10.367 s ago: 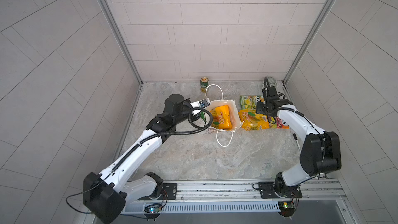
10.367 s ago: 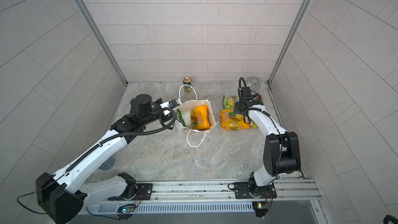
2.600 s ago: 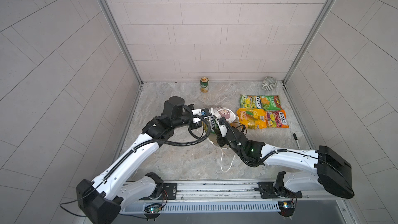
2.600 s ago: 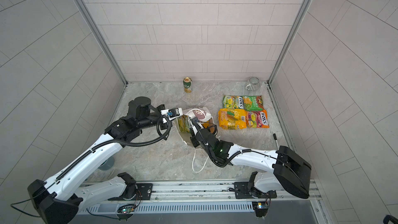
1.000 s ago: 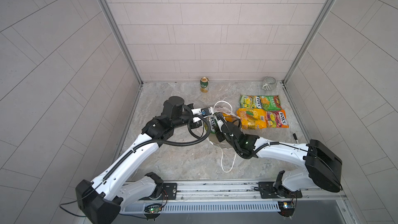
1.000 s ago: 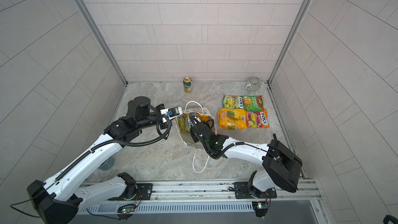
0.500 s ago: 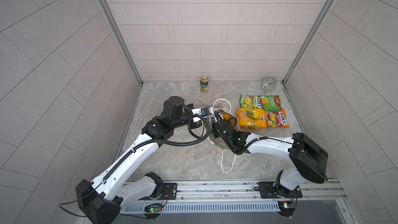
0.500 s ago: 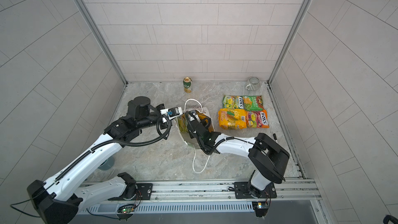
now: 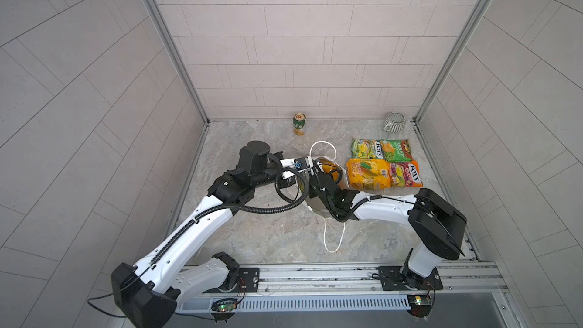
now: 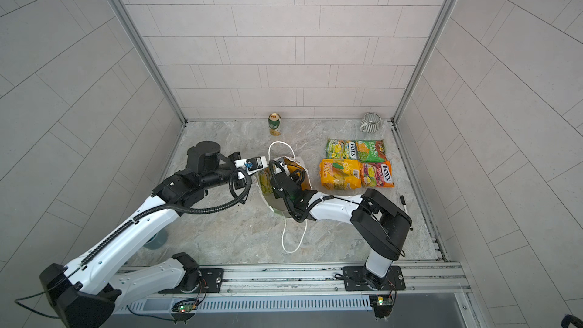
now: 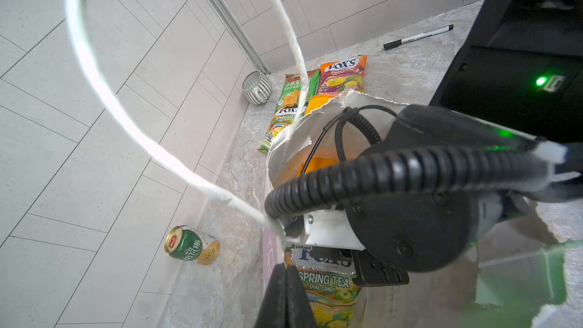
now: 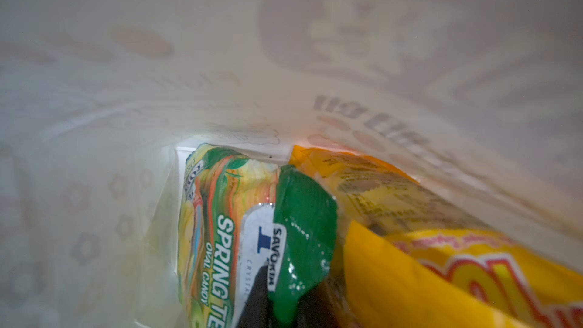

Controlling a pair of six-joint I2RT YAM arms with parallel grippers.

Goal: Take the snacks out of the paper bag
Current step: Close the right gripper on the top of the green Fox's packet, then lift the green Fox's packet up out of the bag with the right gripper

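The white paper bag (image 9: 316, 210) stands mid-table with its mouth up. My left gripper (image 11: 285, 295) is shut on the rim beside a cord handle (image 11: 94, 67). My right gripper (image 12: 280, 304) reaches down inside the bag and is shut on the top edge of a green Spring Tea snack packet (image 12: 227, 231). A yellow-orange packet (image 12: 441, 263) leans next to it in the bag. To the right of the bag, several snacks lie flat on the table: two green packets (image 9: 367, 148) (image 9: 396, 149), a yellow-orange one (image 9: 367, 173) and an orange-red one (image 9: 405, 175).
A green-and-gold can (image 9: 299, 124) stands at the back wall. A striped mug (image 9: 395, 122) sits in the back right corner. A black marker (image 10: 404, 203) lies by the right wall. The bag's other handle (image 9: 334, 241) trails toward the front rail.
My right gripper has gone deeper into the bag and closed on the green packet. The left arm has stayed where it was, holding the rim.
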